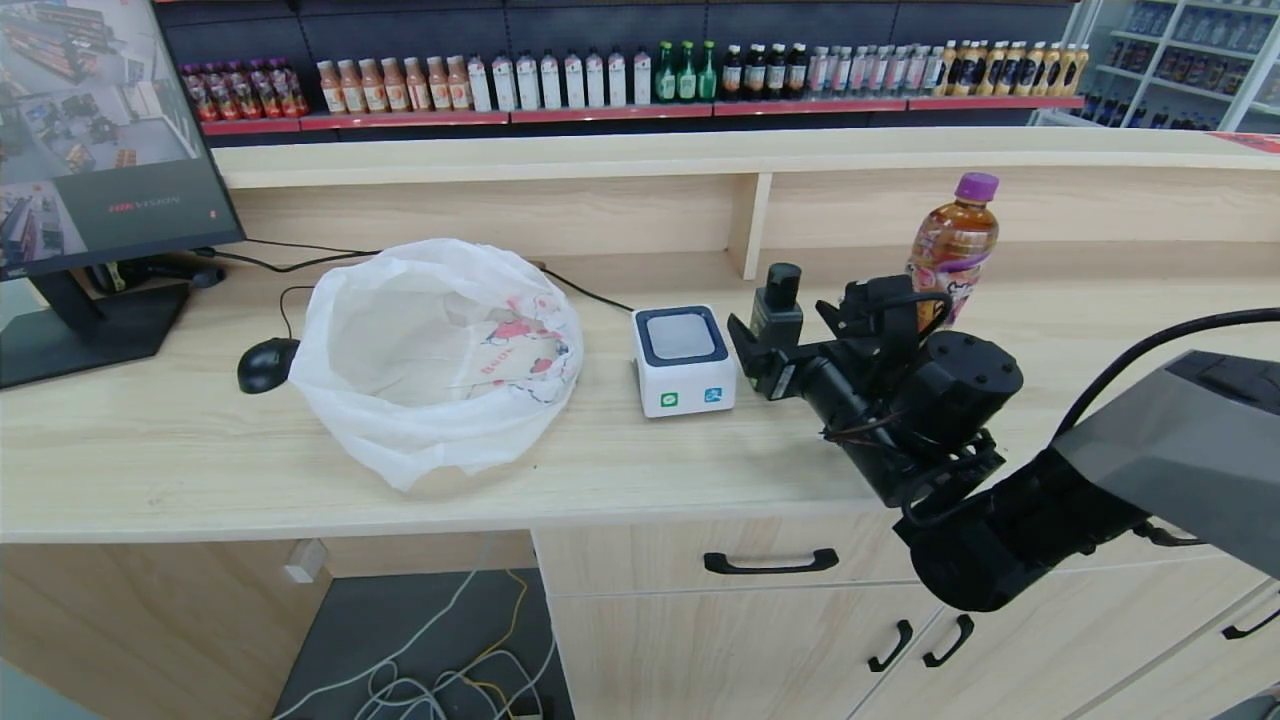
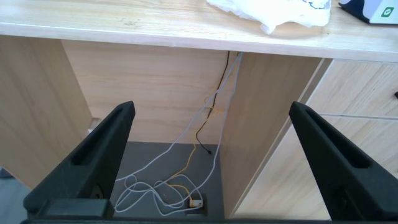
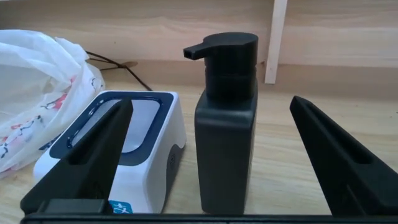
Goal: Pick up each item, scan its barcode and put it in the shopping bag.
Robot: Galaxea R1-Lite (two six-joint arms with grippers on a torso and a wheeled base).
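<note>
A black pump bottle [image 1: 779,300] [image 3: 225,124] stands upright on the wooden counter [image 1: 200,450], just right of the white barcode scanner [image 1: 685,360] [image 3: 118,152]. My right gripper [image 1: 790,330] [image 3: 211,106] is open, one finger on each side of the bottle, and no contact is visible. An amber drink bottle with a purple cap [image 1: 955,245] stands behind the right arm. The white plastic shopping bag [image 1: 440,350] [image 3: 37,106] sits open left of the scanner. My left gripper [image 2: 212,109] is open and empty, held in front of the counter, a little above the height of its top.
A black mouse [image 1: 266,364] and a monitor [image 1: 90,130] are at the counter's left end. A raised back ledge with a divider [image 1: 748,225] runs behind the items. Cables [image 2: 186,186] lie on the floor under the counter. Drawers with black handles [image 1: 770,562] are below.
</note>
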